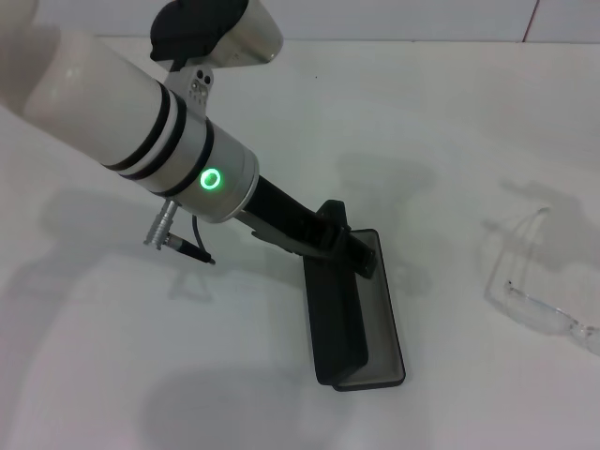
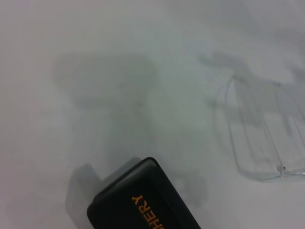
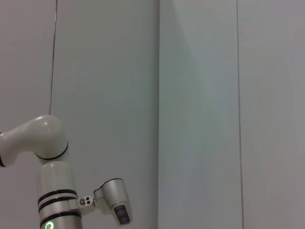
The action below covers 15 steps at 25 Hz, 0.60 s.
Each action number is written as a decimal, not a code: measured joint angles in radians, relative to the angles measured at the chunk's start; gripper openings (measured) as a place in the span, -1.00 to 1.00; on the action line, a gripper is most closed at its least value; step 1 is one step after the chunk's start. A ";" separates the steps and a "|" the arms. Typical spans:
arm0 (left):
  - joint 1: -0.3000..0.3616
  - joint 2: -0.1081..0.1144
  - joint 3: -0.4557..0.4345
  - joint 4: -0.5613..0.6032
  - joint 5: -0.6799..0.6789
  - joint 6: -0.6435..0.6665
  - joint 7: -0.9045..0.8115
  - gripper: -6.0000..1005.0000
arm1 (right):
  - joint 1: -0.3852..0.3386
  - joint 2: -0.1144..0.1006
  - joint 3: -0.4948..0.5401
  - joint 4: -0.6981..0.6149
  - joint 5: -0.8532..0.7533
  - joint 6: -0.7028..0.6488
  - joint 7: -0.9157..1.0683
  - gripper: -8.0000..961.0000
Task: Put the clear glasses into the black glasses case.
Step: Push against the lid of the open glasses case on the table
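The black glasses case (image 1: 361, 323) lies open on the white table, its lid raised on edge along the left side and the grey-lined tray (image 1: 382, 309) facing up. My left gripper (image 1: 347, 239) is at the case's far end, its black fingers on either side of the lid and part open. In the left wrist view the lid (image 2: 143, 205) shows its orange lettering. The clear glasses (image 1: 544, 314) rest unfolded on the table to the right of the case, apart from it, and also show as the clear glasses (image 2: 279, 169) beyond the lid. My right gripper is out of view.
The white table (image 1: 450, 122) stretches all round the case and glasses. My left arm (image 1: 141, 112) crosses the upper left of the head view, with a cable plug (image 1: 173, 242) hanging below it. The right wrist view faces a pale panelled wall (image 3: 200, 95).
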<state>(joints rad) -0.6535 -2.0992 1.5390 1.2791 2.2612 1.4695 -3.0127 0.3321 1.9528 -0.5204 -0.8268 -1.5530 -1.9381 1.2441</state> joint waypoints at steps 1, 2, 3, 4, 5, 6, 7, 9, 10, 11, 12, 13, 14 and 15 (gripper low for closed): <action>-0.001 -0.001 0.002 -0.002 0.000 0.000 0.000 0.35 | 0.000 0.000 0.000 0.000 0.000 0.000 0.000 0.33; -0.001 -0.001 0.005 -0.002 0.000 0.000 0.000 0.35 | 0.001 0.000 0.000 0.000 0.000 -0.001 0.000 0.33; -0.001 -0.002 0.007 -0.002 0.000 0.000 0.000 0.35 | 0.001 0.000 0.000 0.000 0.000 -0.002 0.000 0.33; -0.001 -0.001 0.009 -0.002 0.000 0.000 0.000 0.35 | 0.001 0.000 0.000 0.000 0.000 -0.004 0.000 0.33; -0.001 -0.002 0.011 -0.003 0.000 0.000 0.000 0.35 | 0.001 0.000 0.000 0.000 0.000 -0.006 0.000 0.33; -0.001 -0.002 0.011 -0.003 0.000 0.000 0.000 0.35 | 0.000 0.000 0.000 0.000 0.001 -0.009 0.000 0.33; -0.001 -0.002 0.012 -0.003 0.000 0.000 0.000 0.35 | -0.001 0.000 0.000 0.000 0.001 -0.012 0.000 0.33; 0.002 -0.001 0.012 -0.004 0.000 0.000 0.000 0.35 | -0.003 0.001 0.000 0.000 0.001 -0.014 0.000 0.33; 0.003 -0.001 0.013 -0.004 0.000 0.000 0.000 0.35 | -0.003 0.001 0.000 0.000 0.001 -0.014 0.000 0.33; 0.004 -0.001 0.013 -0.004 0.000 0.000 0.000 0.35 | -0.004 0.002 0.000 0.000 0.001 -0.015 -0.001 0.33; 0.005 0.000 0.013 -0.004 0.001 0.000 0.000 0.35 | -0.004 0.002 0.000 0.000 0.001 -0.015 -0.001 0.33; 0.005 0.000 0.014 -0.004 0.001 0.000 0.000 0.35 | -0.005 0.002 0.000 0.000 0.001 -0.016 -0.001 0.33; 0.006 0.001 0.013 -0.004 0.001 0.000 0.000 0.35 | -0.005 0.002 0.000 0.000 0.001 -0.016 -0.001 0.33; 0.005 0.001 0.013 -0.004 0.002 0.000 0.000 0.35 | -0.006 0.002 0.000 0.000 0.001 -0.016 -0.001 0.33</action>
<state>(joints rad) -0.6481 -2.0979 1.5524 1.2748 2.2631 1.4695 -3.0125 0.3258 1.9552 -0.5199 -0.8268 -1.5523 -1.9540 1.2430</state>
